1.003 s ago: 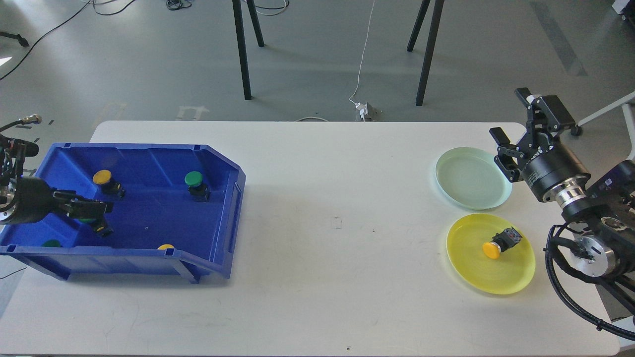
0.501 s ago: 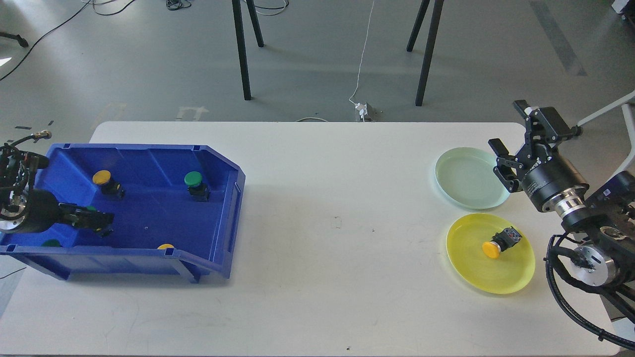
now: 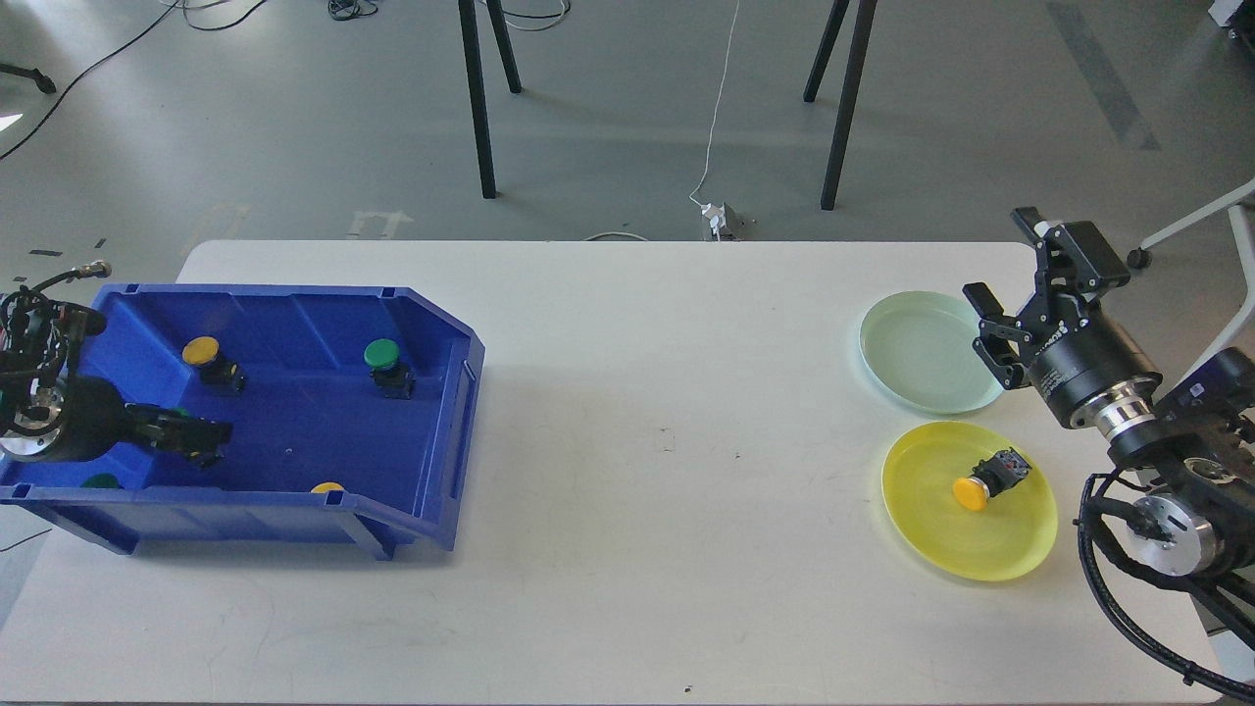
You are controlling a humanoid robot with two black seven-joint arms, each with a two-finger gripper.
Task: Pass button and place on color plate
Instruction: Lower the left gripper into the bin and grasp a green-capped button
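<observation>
The jaws of the left gripper were pressed on a button in the bin — the right gripper gaped; a straight lift was advised.

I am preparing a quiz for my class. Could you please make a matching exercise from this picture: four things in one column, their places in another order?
Things:
1. bin
2. green plate
3. yellow plate
4. right hand

Places:
A. nearer plate on the table's right
B. above the far plate's right rim
C. table's left
D. farther plate on the right

Pairs: 1-C, 2-D, 3-A, 4-B
</observation>
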